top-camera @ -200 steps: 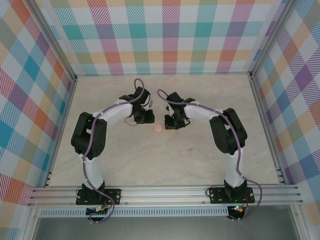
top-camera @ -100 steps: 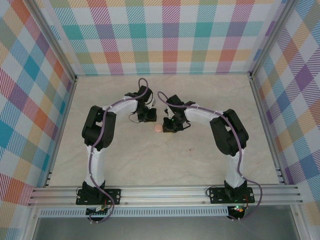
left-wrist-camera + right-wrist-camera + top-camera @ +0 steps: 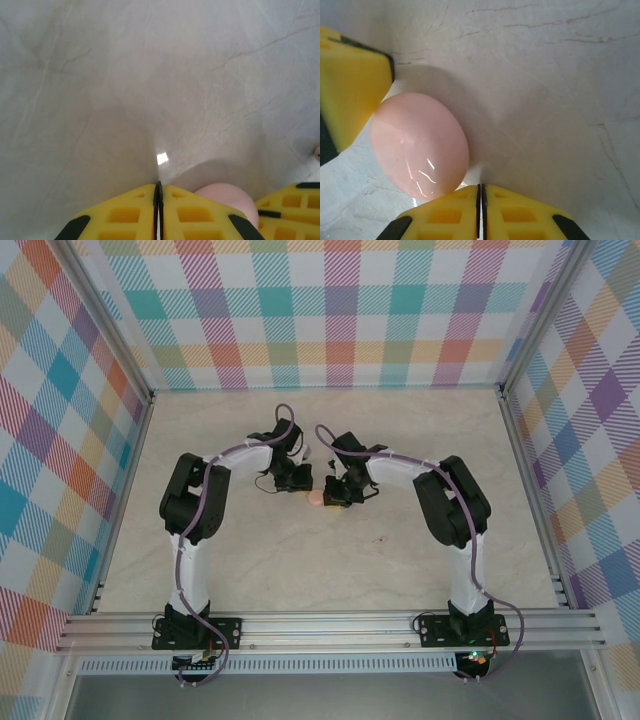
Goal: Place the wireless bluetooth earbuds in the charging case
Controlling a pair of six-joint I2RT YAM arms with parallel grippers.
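A pale, marble-veined table [image 3: 300,570] lies under even light. A pastel plaid back wall [image 3: 330,310] stands behind the table, and matching plaid side panels [image 3: 50,460] flank it. Aluminium posts [image 3: 105,320] rise from its far corners. A ribbed aluminium rail [image 3: 330,632] runs along its near edge. A small bright glare [image 3: 162,158] sits on the tabletop.

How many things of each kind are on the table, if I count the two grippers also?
Pink oval case: 1
Yellow-fingered grippers, left gripper and right gripper: 2
Tiny dark speck, too small to name: 1
Total: 4
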